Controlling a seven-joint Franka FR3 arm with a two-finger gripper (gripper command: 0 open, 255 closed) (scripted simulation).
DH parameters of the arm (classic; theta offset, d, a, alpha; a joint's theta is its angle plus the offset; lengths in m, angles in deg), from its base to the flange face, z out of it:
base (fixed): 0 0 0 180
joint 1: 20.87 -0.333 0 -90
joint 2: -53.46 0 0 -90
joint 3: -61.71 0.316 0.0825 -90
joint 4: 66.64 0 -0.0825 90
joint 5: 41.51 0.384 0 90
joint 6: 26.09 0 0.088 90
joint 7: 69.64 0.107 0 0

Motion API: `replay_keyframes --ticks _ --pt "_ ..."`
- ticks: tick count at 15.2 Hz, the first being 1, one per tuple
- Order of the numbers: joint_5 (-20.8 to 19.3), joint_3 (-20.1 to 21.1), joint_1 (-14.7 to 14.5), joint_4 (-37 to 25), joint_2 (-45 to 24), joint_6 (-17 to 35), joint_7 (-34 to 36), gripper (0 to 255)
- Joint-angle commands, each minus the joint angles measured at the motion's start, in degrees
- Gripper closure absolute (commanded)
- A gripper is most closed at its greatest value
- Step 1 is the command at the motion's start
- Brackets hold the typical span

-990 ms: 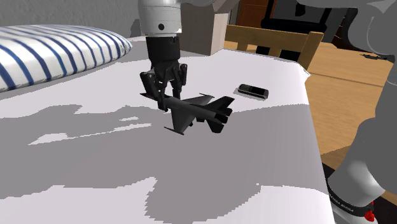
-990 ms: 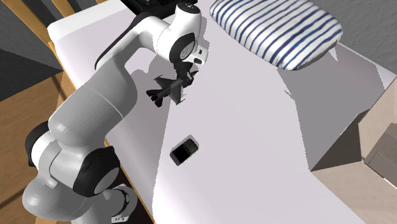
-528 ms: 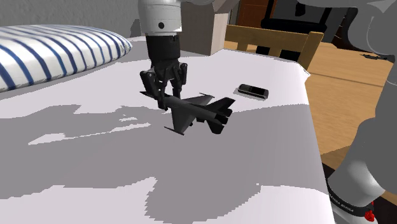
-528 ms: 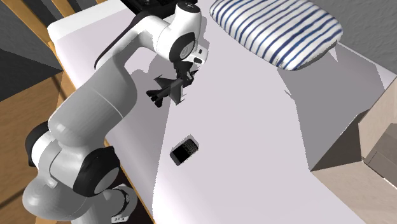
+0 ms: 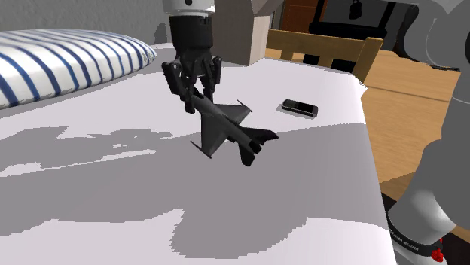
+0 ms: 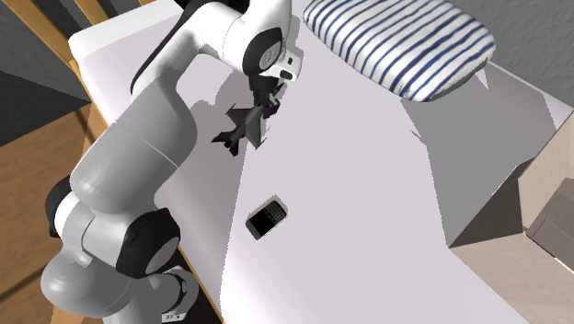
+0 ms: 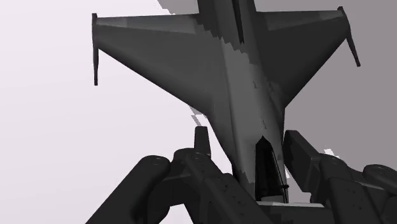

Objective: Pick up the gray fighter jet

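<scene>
The dark gray fighter jet (image 5: 226, 128) hangs tilted above the white bed (image 5: 113, 188), nose up and tail down. My black gripper (image 5: 194, 98) is shut on its nose section near the cockpit. In the second exterior view the jet (image 6: 241, 129) hangs under the gripper (image 6: 262, 109), toward the bed's left side. Seen from the wrist, the jet (image 7: 222, 70) spreads its wings away from the gripper (image 7: 251, 149), and one black finger (image 7: 202, 149) presses on each side of the fuselage.
A black phone (image 5: 299, 108) lies on the bed beyond the jet, toward the shoulder view's right. A blue-striped pillow (image 5: 60, 56) fills the bed's far left. A wooden chair (image 5: 324, 49) stands behind the bed, and a cardboard box (image 6: 552, 212) sits beside it.
The gripper has risen with the jet clasped in it. The jet has come off the bed and now tips tail-down; the phone has not moved.
</scene>
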Motion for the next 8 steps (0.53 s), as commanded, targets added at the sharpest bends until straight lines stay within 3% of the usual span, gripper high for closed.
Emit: replay_keyframes --ticks 1,6,8 --pt "-0.17 0.04 -0.21 -2.08 -0.43 -1.68 0.18 255" --pt "-1.13 0.17 -1.41 -9.62 -2.88 -6.84 1.01 255" --pt "-1.16 0.17 -1.45 -9.86 -2.96 -7.0 1.03 255"
